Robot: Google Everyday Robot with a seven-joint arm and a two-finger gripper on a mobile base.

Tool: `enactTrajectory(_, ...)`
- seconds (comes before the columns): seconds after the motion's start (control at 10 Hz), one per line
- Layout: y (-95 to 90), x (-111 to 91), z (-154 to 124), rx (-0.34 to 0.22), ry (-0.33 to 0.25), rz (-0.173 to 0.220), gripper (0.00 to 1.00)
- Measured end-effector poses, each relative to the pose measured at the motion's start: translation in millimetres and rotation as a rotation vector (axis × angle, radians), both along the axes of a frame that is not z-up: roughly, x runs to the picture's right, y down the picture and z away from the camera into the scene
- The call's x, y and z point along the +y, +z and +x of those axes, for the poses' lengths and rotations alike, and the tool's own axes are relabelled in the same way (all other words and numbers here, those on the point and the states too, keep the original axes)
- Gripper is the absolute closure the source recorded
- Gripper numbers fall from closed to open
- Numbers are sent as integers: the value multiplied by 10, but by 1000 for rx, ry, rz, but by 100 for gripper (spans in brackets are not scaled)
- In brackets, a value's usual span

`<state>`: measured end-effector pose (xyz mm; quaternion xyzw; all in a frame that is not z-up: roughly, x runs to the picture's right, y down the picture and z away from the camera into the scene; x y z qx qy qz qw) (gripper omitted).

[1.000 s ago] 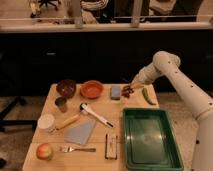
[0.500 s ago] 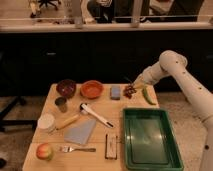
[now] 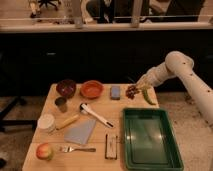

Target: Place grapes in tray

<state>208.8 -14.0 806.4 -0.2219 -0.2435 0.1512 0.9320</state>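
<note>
Pincer [image 3: 136, 89] at upper right, clamped shut, meets the grapes [image 3: 131, 92]; lift clear, then carry down-frame over the tray [image 3: 150, 150].

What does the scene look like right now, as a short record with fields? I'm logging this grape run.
claw: at the far right of the table, at the grapes
grapes: at the table's far edge, not in the tray
tray: dark green, front right, nothing in it
green pepper: just right of the grapes
grey-blue block: left of the grapes
apple: front left corner
orange bowl: far side, beside a dark bowl
</note>
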Motion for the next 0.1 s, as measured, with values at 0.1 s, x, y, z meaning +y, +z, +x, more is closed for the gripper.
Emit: enactTrajectory(0.1, -41, 24, 31, 0, 4, 2, 100)
